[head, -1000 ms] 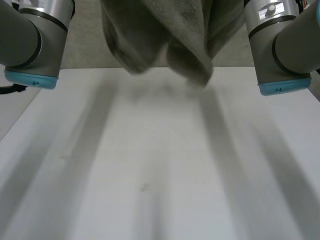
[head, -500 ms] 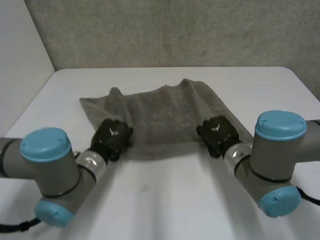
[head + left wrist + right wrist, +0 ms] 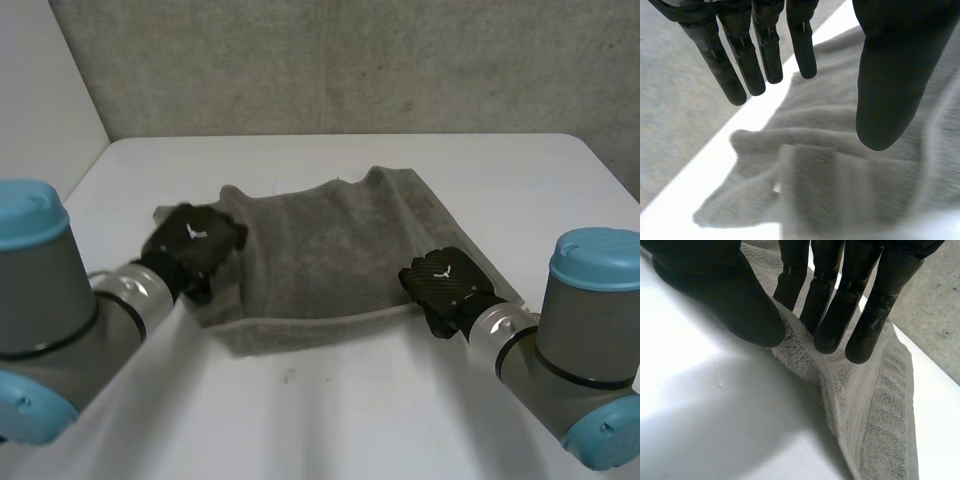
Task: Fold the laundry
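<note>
A grey towel (image 3: 320, 250) lies spread across the middle of the white table (image 3: 330, 420), its near edge doubled over. My left hand (image 3: 190, 240) hovers over the towel's left edge. In its wrist view the left hand (image 3: 890, 75) has straight fingers (image 3: 765, 55) held apart from the thumb, with nothing between them, and the rumpled towel (image 3: 840, 185) lies below. My right hand (image 3: 445, 285) is at the towel's near right corner. There the right hand (image 3: 740, 295) pinches a raised fold of the towel (image 3: 880, 415) between thumb and fingers (image 3: 835, 315).
A grey wall (image 3: 350, 60) rises behind the table's far edge. Bare table surface lies in front of the towel and to either side. Both forearms reach in from the near corners.
The towel came down from hanging high in front of the camera and now lies on the table. The left hand has let go of it, opened and drawn back to the left.
</note>
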Controlling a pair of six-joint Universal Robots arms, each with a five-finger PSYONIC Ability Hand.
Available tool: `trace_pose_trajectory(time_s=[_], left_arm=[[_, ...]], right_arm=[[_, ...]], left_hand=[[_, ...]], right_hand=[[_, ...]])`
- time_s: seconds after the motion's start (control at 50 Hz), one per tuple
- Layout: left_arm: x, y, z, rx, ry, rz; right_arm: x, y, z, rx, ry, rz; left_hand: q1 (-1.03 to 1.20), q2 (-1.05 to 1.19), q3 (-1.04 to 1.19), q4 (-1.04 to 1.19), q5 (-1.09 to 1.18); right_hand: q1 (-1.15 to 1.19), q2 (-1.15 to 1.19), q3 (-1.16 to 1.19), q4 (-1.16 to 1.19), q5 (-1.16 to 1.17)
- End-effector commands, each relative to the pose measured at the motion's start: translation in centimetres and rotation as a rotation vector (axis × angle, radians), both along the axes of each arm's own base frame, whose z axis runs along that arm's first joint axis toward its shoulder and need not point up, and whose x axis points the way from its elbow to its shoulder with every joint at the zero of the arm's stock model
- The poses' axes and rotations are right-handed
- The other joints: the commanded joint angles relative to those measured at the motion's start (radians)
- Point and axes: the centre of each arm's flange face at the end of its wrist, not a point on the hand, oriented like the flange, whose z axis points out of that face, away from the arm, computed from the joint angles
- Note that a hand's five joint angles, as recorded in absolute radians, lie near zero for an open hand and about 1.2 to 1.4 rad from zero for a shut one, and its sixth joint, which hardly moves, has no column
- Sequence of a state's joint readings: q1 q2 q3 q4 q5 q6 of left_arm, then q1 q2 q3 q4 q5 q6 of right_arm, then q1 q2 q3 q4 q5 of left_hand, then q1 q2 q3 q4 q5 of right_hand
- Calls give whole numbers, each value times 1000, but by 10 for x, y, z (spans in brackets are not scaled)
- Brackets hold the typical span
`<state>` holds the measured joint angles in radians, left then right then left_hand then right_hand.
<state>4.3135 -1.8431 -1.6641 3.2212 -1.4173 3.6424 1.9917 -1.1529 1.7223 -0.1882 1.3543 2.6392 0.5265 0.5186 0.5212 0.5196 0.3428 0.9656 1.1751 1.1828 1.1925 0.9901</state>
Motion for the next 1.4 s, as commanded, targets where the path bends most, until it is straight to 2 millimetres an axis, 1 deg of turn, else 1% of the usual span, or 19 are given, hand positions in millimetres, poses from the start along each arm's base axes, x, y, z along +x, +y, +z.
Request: trace_pose_trajectory(time_s=[0.02, 0.32, 0.52, 0.78, 0.88, 0.98, 1.06, 1.1, 1.14, 1.16, 1.2, 1.22, 1.24, 1.26, 1.3, 1.32, 1.36, 1.38, 1.4], left_arm=[[4, -32, 11, -42, 35, -5], [20, -16, -25, 256, 67, 62], [23, -7, -39, 313, 66, 72], [17, -13, -65, 330, 60, 63], [14, -21, -69, 274, 80, 57], [11, -31, -72, 202, 99, 52], [10, -32, -65, 172, 99, 53], [6, -30, -56, 150, 104, 40], [0, -19, -21, 79, 128, 12], [0, -19, -21, 79, 128, 12], [2, -10, 25, -20, 157, -2], [2, -10, 25, -21, 157, -2], [2, -6, 52, -87, 178, -11], [2, -6, 52, -87, 178, -11], [5, 4, 111, -249, 230, -27], [5, 4, 111, -250, 230, -27], [9, 16, 167, -408, 287, -37], [9, 16, 167, -409, 287, -37], [12, 21, 188, -470, 310, -40]], right_arm=[[-2, -4, -2, 2, 1, -10], [-5, -13, -10, -13, -5, -35], [-5, -16, -12, -5, -9, -39], [-5, -16, -12, 4, -22, -45], [-5, -16, -12, 6, -21, -45], [-6, -18, -7, -10, -24, -53], [-6, -20, 0, -28, -25, -57], [-5, -21, 7, -46, -25, -53], [-7, -22, 36, -95, -26, -54], [-7, -22, 37, -95, -26, -54], [-11, -19, 91, -182, -50, -57], [-11, -19, 92, -182, -50, -57], [-14, -19, 123, -235, -73, -66], [-14, -19, 124, -235, -74, -66], [-18, -17, 190, -365, -129, -78], [-19, -17, 190, -366, -129, -78], [-21, -8, 249, -494, -181, -75], [-22, -8, 249, -494, -181, -75], [-24, -2, 271, -542, -196, -77]], left_hand=[[74, 82, 80, 81, 84], [89, 97, 94, 96, 98], [136, 144, 141, 143, 145], [151, 159, 156, 158, 160], [345, 353, 350, 352, 354], [869, 876, 874, 876, 878], [870, 878, 875, 877, 879], [870, 878, 875, 877, 879], [870, 878, 875, 877, 879], [870, 878, 875, 877, 879], [870, 878, 875, 877, 879], [870, 878, 875, 877, 879], [870, 878, 875, 877, 879], [870, 878, 875, 877, 879], [870, 878, 875, 877, 879], [870, 878, 875, 877, 879], [870, 878, 875, 877, 879], [870, 878, 875, 877, 879], [870, 878, 875, 877, 879]], right_hand=[[431, 221, 213, 204, 232], [431, 221, 213, 204, 232], [431, 221, 213, 204, 232], [431, 221, 213, 204, 232], [431, 221, 213, 204, 232], [431, 221, 213, 204, 232], [431, 221, 213, 204, 232], [431, 221, 213, 204, 232], [431, 221, 213, 204, 232], [431, 221, 213, 204, 232], [431, 221, 213, 204, 232], [431, 221, 213, 204, 232], [431, 221, 213, 204, 232], [431, 221, 213, 204, 232], [431, 221, 213, 204, 232], [431, 221, 213, 204, 232], [431, 221, 213, 204, 232], [431, 221, 213, 204, 232], [431, 221, 213, 204, 232]])
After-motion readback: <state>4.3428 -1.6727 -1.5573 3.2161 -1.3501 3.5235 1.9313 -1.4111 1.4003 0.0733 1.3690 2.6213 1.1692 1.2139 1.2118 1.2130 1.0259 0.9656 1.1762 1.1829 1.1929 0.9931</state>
